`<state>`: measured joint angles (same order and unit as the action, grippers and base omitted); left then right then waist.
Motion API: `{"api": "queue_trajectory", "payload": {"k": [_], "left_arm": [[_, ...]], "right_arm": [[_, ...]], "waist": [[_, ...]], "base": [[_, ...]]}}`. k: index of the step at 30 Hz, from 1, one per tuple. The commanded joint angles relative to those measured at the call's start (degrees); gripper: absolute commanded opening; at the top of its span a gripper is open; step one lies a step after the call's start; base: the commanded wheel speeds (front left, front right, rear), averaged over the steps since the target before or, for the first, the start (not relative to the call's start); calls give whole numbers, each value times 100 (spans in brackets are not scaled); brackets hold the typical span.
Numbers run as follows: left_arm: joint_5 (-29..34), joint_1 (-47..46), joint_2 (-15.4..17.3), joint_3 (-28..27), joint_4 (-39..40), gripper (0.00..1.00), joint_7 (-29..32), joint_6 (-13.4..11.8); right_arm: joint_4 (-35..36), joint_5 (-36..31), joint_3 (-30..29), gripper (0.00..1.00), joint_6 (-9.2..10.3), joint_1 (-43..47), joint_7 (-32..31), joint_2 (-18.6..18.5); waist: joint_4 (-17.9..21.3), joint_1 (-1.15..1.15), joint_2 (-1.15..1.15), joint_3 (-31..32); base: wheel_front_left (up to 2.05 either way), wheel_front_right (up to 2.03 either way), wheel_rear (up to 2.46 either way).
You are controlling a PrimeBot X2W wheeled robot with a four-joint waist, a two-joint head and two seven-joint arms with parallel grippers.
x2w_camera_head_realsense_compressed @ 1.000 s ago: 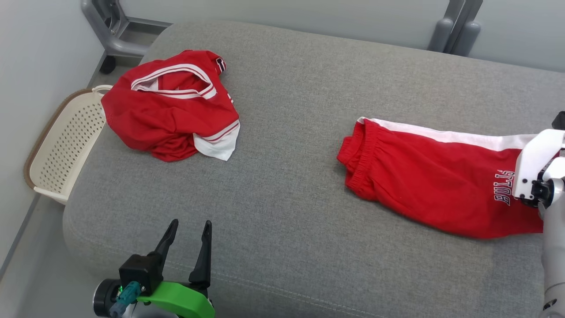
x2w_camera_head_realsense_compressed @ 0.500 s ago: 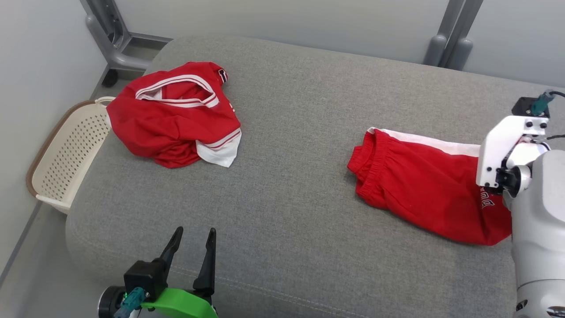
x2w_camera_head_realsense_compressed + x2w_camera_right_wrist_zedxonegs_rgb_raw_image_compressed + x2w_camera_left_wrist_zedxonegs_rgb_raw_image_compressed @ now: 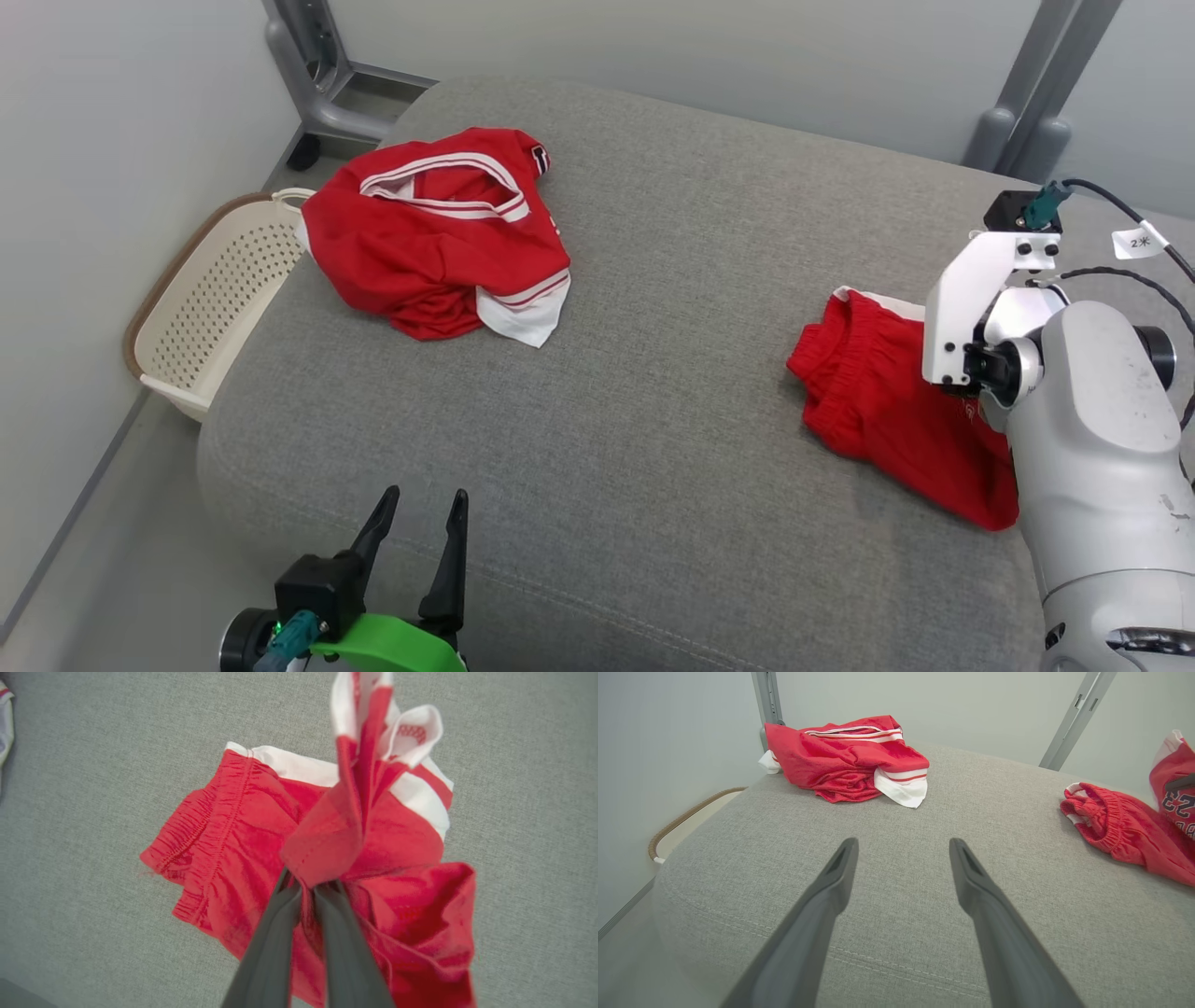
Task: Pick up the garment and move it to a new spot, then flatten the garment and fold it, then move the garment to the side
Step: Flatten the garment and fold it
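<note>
At the right side of the grey cushion [image 3: 653,308], the right gripper [image 3: 308,885] is pinched tight on a bunched fold of the red shorts [image 3: 224,826], holding it raised while the waistband end lies on the cushion. The left gripper [image 3: 425,493] hangs spread and empty above the near edge. It is well apart from a crumpled red jersey [image 3: 439,243] lying beside a cream basket [image 3: 201,308].
</note>
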<state>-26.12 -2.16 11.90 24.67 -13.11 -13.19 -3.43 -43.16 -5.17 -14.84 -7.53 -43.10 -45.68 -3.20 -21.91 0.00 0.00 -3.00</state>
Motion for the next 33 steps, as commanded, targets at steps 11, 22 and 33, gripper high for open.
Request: {"api": "queue_trajectory", "payload": {"k": [11,22,33], "left_arm": [[-52,-101,-119,115,-151,100,-67,76],[-76,-129,-159,109,-209,100,-114,40],[-96,-94,-93,-13,-180,100,-158,-17]], "right_arm": [[-754,-127,-56,0,8,-435,433,23],[-1302,-284,-113,100,8,-697,812,18],[-1114,-114,313,100,8,-874,1376,-271]], "waist": [[-545,0,0,-70],[-655,0,0,-160],[-246,0,0,-30]], "base": [[0,0,0],[0,0,0],[0,0,0]]}}
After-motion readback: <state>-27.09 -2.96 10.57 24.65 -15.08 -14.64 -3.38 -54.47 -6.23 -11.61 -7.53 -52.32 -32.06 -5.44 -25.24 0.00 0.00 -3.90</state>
